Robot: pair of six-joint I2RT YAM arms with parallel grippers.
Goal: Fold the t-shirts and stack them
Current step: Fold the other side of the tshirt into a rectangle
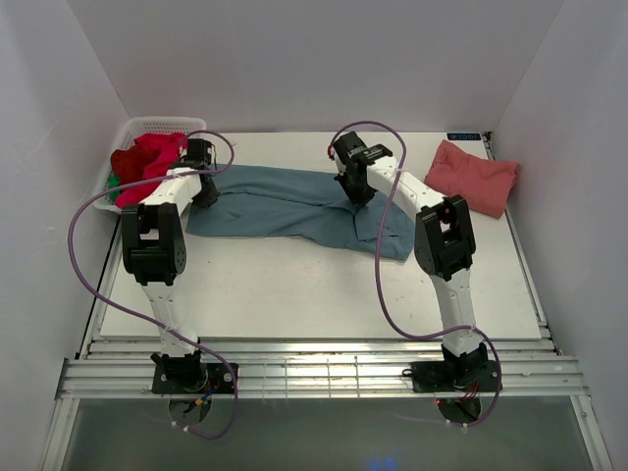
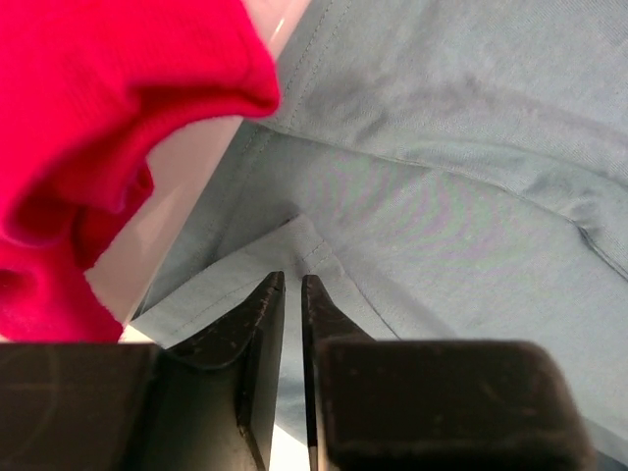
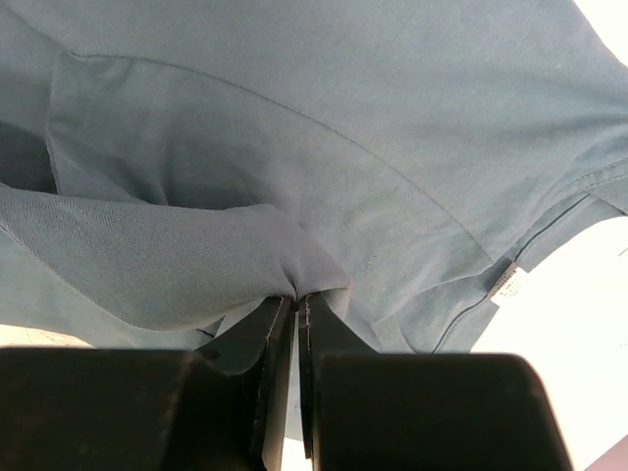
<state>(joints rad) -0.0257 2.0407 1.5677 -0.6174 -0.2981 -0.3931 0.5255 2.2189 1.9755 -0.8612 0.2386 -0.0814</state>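
The dusty teal-blue t-shirt (image 1: pixel 285 201) lies stretched left to right across the middle of the table, bunched at its right end. My left gripper (image 1: pixel 203 186) hovers at its left end. In the left wrist view the jaws of my left gripper (image 2: pixel 291 283) stand a narrow gap apart over the teal cloth (image 2: pixel 442 196), with nothing pinched. My right gripper (image 1: pixel 358 191) is shut on a raised fold of the teal t-shirt (image 3: pixel 294 147), and the cloth puckers at the tips of that gripper (image 3: pixel 298 299). A folded salmon-pink t-shirt (image 1: pixel 473 177) lies at the back right.
A white lattice basket (image 1: pixel 132 128) at the back left holds a red t-shirt (image 1: pixel 147 159) (image 2: pixel 108 108) with a bit of green cloth (image 1: pixel 115 182) beside it. White walls close in three sides. Bare table (image 1: pixel 294 294) spreads in front of the teal shirt.
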